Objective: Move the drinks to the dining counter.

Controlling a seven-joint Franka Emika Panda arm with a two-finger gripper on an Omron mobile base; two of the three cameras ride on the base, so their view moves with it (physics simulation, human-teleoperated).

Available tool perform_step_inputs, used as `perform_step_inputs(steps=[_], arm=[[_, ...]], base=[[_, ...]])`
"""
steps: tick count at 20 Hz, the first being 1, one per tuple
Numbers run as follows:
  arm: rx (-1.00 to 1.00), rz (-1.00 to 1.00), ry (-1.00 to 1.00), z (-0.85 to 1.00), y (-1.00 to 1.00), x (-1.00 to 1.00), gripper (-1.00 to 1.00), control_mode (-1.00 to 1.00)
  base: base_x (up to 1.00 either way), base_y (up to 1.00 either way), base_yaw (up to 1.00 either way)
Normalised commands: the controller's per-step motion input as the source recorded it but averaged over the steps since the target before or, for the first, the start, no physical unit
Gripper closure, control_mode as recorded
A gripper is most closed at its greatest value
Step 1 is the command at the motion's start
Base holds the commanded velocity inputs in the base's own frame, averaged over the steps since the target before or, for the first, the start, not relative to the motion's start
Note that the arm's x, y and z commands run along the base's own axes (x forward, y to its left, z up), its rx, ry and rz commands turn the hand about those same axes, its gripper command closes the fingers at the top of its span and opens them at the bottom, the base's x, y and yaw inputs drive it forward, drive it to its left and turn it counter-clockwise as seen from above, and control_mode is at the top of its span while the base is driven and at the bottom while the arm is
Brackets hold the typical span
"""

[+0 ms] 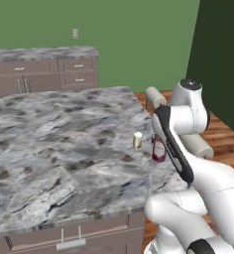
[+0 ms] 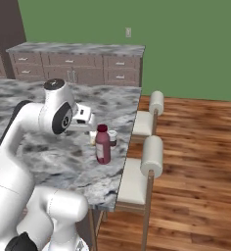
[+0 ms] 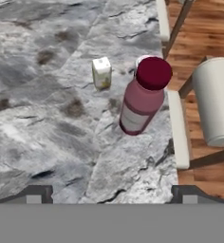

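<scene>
The white arm is rising from the base, bending over the near right corner of the dining counter (image 1: 64,149), with its forearm reaching toward the counter's right edge and the hand tilting down at the marble. The gripper (image 3: 111,192) is hovering above the top with its jaws standing fully apart; the two dark fingertips (image 3: 35,194) are showing wide at the bottom of the hand view, clasping nothing and touching nothing.

Below the hand, a maroon bottle with a dark red cap and a pale label (image 3: 143,97) is standing upright near the counter's right edge. Just beside it, toward the middle of the marble, a small yellowish carton-like drink (image 3: 101,72) is sitting upright. A short white-topped cup (image 2: 112,137) is standing right behind the bottle; in the hand view the bottle's cap is covering most of it.

In the left base view the arm's link is hiding part of the bottle. Two white-cushioned stools (image 2: 149,157) are lining the counter's right edge over the wooden floor.
</scene>
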Motion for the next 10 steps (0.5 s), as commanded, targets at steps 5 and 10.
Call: perform_step_inputs(steps=[5,10], arm=[[0.00,-0.10,0.00,0.18,-0.01,-0.01,-1.00,-1.00],[0.00,0.00,0.00,0.16,-0.15,0.00,-1.00,-1.00]], base=[[0.00,0.00,0.00],[0.00,0.00,0.00]])
